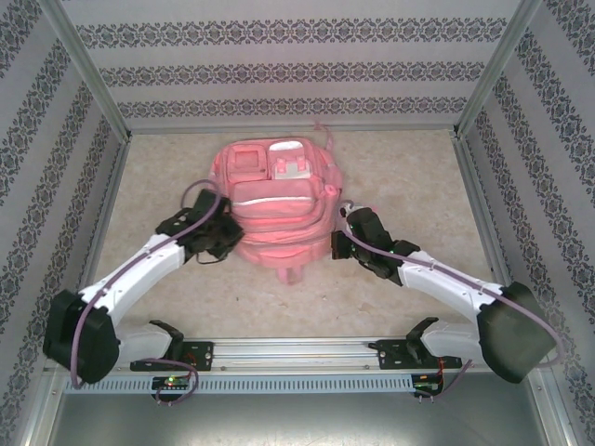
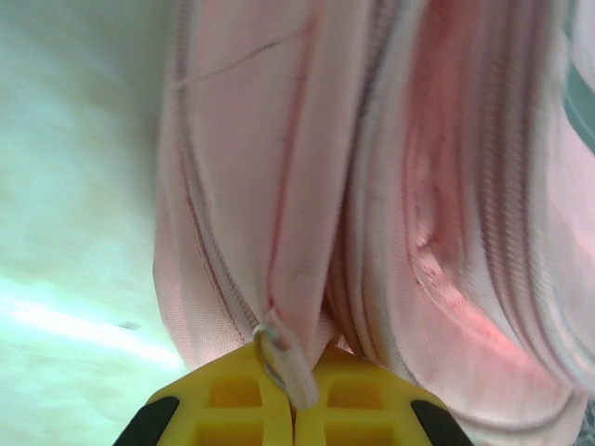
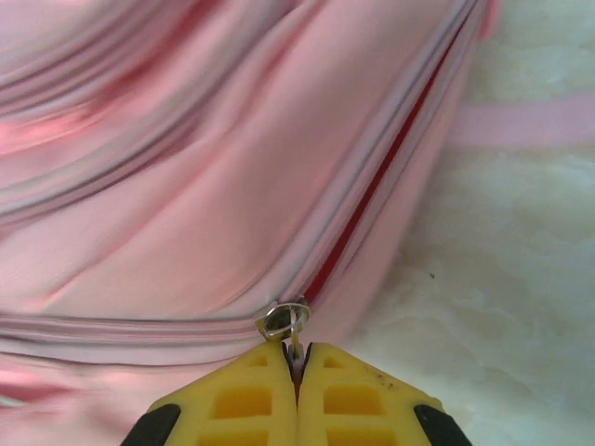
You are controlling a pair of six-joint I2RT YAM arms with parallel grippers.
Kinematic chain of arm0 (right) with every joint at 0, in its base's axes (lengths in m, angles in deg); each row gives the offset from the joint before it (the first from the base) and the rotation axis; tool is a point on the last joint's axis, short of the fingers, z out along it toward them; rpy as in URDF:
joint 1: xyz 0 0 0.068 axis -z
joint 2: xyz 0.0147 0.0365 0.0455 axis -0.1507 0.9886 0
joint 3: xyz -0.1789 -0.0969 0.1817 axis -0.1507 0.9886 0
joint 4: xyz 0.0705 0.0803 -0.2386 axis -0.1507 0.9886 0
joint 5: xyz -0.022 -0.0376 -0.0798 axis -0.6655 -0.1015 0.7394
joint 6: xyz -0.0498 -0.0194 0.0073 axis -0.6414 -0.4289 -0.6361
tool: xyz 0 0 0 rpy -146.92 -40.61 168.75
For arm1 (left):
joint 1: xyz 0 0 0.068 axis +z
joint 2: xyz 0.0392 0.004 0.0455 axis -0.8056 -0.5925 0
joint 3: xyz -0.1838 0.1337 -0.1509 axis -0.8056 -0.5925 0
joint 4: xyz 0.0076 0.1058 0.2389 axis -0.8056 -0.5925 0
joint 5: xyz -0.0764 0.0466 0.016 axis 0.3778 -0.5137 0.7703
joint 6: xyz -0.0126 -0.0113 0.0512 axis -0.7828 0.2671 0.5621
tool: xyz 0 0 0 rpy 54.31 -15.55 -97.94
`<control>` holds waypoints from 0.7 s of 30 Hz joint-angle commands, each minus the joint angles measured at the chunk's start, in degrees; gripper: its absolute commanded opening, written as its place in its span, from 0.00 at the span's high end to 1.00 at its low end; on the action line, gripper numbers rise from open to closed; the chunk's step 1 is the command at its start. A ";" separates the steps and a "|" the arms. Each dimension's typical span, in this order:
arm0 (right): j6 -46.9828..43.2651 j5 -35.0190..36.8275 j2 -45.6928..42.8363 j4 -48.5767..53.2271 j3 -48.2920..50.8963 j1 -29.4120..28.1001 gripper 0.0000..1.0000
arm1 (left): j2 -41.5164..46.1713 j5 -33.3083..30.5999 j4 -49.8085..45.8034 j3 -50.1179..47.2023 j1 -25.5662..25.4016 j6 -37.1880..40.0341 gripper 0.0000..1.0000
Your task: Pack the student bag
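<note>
Zip tracks (image 3: 372, 186) run straight ahead up the student bag (image 1: 279, 209); your left gripper (image 2: 296, 376) and right gripper (image 3: 299, 362) each pinch a zipper pull (image 3: 284, 319)

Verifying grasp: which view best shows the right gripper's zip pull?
Right wrist: zip pull close up, pinched in the right gripper. Top external: too small to tell beside the student bag. Left wrist: a different pull.

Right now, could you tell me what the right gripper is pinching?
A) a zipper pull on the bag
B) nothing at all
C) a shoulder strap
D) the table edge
A: in the right wrist view, the right gripper has its yellow fingers closed on the metal zipper pull of the pink student bag.
</note>
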 commanded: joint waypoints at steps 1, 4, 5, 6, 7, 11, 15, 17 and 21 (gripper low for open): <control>-1.05 1.93 3.37 1.28 -3.81 -0.51 1.00 | 3.06 -6.30 -8.63 -1.41 9.93 8.54 1.00; -0.86 1.90 7.67 -0.09 -7.40 -5.47 1.00 | -1.80 -4.64 -8.21 2.51 18.56 17.21 1.00; -0.47 1.25 9.20 -0.60 -8.55 -6.77 1.00 | -4.21 -3.82 -8.37 4.43 20.79 19.31 1.00; 0.03 0.42 11.20 -1.16 -10.03 -8.22 1.00 | -7.22 -1.64 -7.91 6.60 22.86 21.87 1.00; 0.21 0.11 13.16 -1.36 -11.64 -9.64 1.00 | -9.94 -1.00 -8.35 8.98 24.33 23.83 1.00; 0.75 -0.31 18.53 -1.83 -16.50 -13.96 1.00 | -15.09 3.59 -11.85 16.06 25.07 26.40 0.65; 1.58 -1.18 20.89 -3.28 -18.15 -15.37 1.00 | -8.81 9.49 -10.94 12.35 22.96 20.54 0.42; 1.43 -1.54 21.76 -3.77 -18.55 -15.46 1.00 | -4.08 10.88 -11.19 9.60 20.41 16.01 0.41; 1.01 -2.06 23.06 -4.78 -19.12 -15.38 1.00 | 4.27 11.63 -5.28 2.17 11.06 3.12 0.39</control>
